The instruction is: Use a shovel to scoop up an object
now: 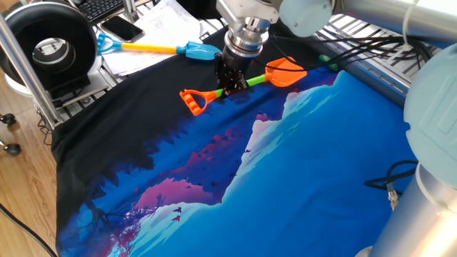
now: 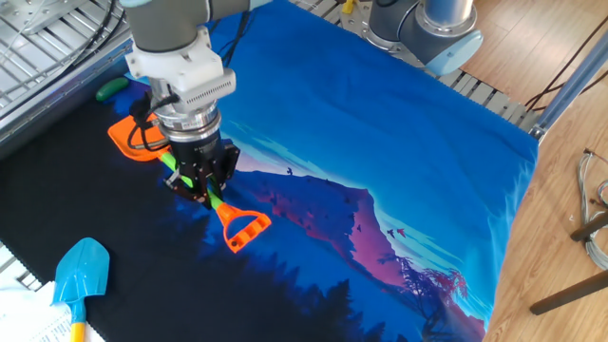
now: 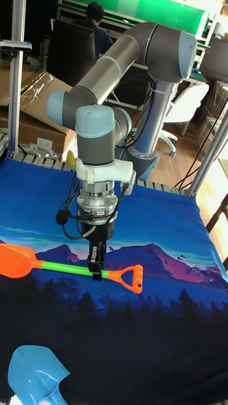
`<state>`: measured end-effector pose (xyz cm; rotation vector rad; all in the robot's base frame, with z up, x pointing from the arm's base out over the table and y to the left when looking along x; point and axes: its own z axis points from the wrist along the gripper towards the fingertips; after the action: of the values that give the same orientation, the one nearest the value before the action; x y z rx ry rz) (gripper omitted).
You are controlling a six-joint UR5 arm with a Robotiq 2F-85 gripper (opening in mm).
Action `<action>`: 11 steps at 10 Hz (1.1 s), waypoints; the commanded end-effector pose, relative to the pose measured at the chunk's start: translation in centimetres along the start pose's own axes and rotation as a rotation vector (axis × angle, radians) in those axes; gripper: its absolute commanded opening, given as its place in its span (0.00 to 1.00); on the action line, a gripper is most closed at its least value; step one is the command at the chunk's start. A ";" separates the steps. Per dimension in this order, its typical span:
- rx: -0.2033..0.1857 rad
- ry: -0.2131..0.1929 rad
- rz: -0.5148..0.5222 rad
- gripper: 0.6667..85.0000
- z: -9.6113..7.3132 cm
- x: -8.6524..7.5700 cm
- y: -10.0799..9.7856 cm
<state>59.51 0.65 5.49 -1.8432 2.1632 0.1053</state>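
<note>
The shovel has an orange blade (image 1: 285,71), a lime-green shaft (image 1: 254,80) and an orange D-handle (image 1: 191,101). It lies nearly level, low over the dark part of the cloth. My gripper (image 1: 230,86) points down at a tilt and is shut on the shaft between the middle and the handle. The other fixed view has the gripper (image 2: 201,183) between blade (image 2: 128,141) and handle (image 2: 243,229). In the tall view the gripper (image 3: 95,268) clamps the shaft (image 3: 63,269). The object, a small green lump (image 2: 111,88), lies just beyond the blade, near the cloth's edge (image 1: 325,58).
A blue-bladed, yellow-shafted shovel (image 1: 191,50) lies on papers behind the gripper and appears again at the near corner (image 2: 80,270). A phone (image 1: 121,28) and a black round device (image 1: 50,46) sit at the left. Cables (image 1: 357,46) run behind the object.
</note>
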 end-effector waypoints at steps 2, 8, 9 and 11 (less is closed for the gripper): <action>0.005 -0.031 0.032 0.09 -0.3 -0.1 0.2; -0.006 -0.038 0.123 0.08 -0.3 -0.3 0.4; 0.006 -0.037 0.160 0.08 -0.3 -0.2 0.1; 0.007 -0.060 0.190 0.07 -0.3 -0.8 0.0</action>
<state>59.20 0.96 5.66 -1.6814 2.2615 0.1650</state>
